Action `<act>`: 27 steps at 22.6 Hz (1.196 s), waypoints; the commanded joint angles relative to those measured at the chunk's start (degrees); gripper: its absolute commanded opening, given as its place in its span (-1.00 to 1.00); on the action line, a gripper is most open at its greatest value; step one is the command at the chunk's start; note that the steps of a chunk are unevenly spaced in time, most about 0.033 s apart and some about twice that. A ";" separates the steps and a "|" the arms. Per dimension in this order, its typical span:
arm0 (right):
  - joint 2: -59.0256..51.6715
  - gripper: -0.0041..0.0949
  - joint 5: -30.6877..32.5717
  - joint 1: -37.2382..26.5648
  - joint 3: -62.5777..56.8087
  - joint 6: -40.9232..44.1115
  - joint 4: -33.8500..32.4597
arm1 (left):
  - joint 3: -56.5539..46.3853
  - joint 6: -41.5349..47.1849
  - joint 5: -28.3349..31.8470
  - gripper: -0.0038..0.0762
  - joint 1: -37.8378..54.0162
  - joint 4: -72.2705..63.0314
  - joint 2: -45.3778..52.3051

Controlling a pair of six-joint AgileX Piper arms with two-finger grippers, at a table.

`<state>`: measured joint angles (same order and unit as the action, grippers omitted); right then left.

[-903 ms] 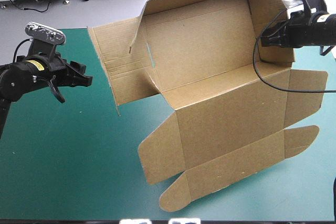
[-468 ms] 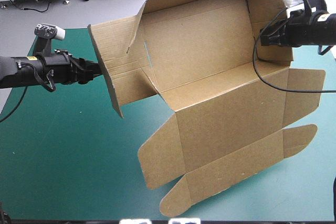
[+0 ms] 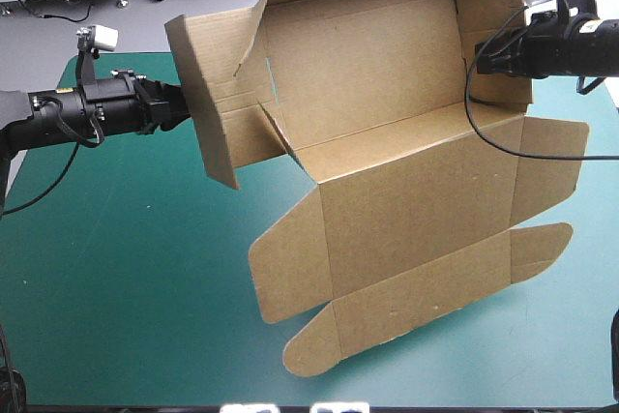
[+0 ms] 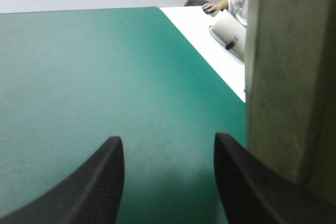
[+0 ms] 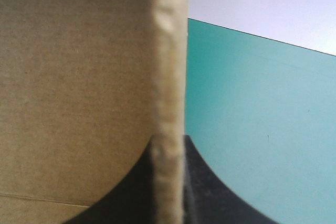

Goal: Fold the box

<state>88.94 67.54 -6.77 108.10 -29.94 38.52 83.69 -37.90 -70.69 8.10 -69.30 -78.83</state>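
The box (image 3: 387, 191) is a cut sheet of brown board, half raised over the middle and right of the table (image 3: 116, 278). Its far part stands up as a back wall with a side wall at each end. Its near part slopes down toward the near edge, where the rounded lid flaps lie on the teal-green cover.

The left hand (image 3: 182, 111) reaches in level from the left and meets the outer face of the left side wall (image 3: 208, 113), which stands upright and angled toward the near edge. In its wrist view its black fingers (image 4: 100, 182) stand well apart with only the cover between them. The board runs just beside one finger, outside the gap; whether it touches is hard to tell.

The right hand (image 3: 481, 58) comes in from the right at the far right side wall (image 3: 493, 26). Its fingers are all but closed, pinching that wall's edge between them.
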 commanded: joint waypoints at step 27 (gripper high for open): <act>2.89 -0.97 -13.65 13.95 1.80 11.81 -12.42 | 1.31 -0.85 -2.89 0.27 -5.43 -10.41 1.90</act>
<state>93.67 57.97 7.08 108.10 -19.18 23.21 83.69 -38.42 -70.56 2.98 -75.17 -78.83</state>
